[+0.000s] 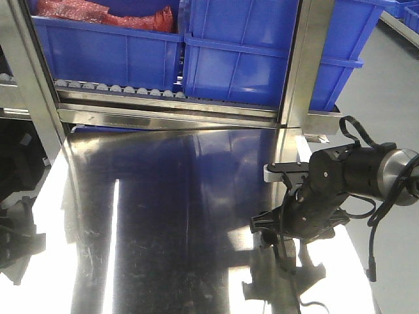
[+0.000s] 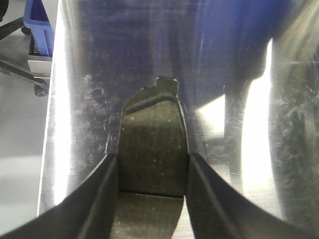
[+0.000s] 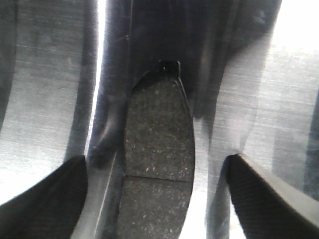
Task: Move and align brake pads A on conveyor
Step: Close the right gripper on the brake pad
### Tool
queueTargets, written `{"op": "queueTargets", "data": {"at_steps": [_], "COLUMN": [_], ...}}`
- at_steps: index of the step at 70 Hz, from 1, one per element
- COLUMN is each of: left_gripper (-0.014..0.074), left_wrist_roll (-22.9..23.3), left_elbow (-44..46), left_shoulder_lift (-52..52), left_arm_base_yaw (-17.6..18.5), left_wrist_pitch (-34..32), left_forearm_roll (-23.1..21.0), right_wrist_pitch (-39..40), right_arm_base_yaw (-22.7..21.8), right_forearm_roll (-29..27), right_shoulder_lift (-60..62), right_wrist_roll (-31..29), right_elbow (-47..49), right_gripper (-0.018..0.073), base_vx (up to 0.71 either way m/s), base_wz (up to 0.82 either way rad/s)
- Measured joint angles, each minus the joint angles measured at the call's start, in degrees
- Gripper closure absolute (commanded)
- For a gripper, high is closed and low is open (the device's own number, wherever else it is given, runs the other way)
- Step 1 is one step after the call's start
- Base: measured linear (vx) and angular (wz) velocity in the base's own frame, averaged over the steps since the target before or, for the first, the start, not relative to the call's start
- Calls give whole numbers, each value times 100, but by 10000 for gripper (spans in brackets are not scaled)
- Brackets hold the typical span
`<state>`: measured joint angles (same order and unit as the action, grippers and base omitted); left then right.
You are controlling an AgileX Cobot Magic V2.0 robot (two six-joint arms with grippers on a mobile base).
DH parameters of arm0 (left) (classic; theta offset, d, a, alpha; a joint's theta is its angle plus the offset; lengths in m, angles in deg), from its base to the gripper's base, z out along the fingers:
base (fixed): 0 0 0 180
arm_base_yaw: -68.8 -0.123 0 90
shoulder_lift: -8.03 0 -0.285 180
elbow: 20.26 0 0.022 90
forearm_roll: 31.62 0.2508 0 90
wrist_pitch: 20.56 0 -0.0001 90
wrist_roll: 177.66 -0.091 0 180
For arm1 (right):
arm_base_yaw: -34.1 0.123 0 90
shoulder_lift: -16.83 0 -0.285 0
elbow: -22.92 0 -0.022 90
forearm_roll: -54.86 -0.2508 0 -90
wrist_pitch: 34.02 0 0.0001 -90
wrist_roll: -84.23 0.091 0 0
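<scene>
Pads (image 2: 152, 129) — two: one in left gripper (image 2: 152, 159), one (image 3: 158, 129) under right gripper (image 3: 157, 159)

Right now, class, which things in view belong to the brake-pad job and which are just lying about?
Job: dark-grey grooved flat brake pad, held by left gripper; second dark-grey brake pad, under open right gripper.
Lying about: blue plastic bins; metal roller track; shiny steel tabletop.

A shiny steel tabletop (image 1: 183, 216) fills the foreground, scratched and streaked with white glare (image 1: 111, 255). Behind it a roller track (image 1: 118, 88) carries blue bins (image 1: 242, 46), one holding something red (image 1: 105, 13). Steel posts (image 1: 308, 59) frame the rack. Grey floor (image 1: 393, 85) lies to the right. The left wrist view shows another blue bin (image 2: 39, 25) on the floor beside the table edge.
</scene>
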<state>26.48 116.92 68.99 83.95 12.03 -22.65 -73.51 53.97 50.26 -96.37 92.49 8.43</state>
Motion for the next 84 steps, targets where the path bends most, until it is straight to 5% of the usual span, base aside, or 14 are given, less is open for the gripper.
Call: {"op": "queueTargets", "data": {"at_steps": [19, 63, 84], "left_gripper": [419, 419, 419], "left_wrist_roll": [0, 0, 0], "left_elbow": [0, 0, 0], "left_shoulder_lift": [0, 0, 0], "left_arm_base_yaw": [0, 0, 0], "left_wrist_pitch": [0, 0, 0], "left_forearm_roll": [0, 0, 0], "right_wrist_pitch": [-105, -190, -205], "right_arm_base_yaw": [0, 0, 0], "right_forearm_roll": [0, 40, 89], "right_shoulder_lift": [0, 13, 363], "right_wrist_roll": [-11, -15, -29], "right_elbow": [0, 6, 6], "right_gripper": [228, 452, 469], "base_vx": [0, 0, 0], "base_wz": [0, 0, 0]}}
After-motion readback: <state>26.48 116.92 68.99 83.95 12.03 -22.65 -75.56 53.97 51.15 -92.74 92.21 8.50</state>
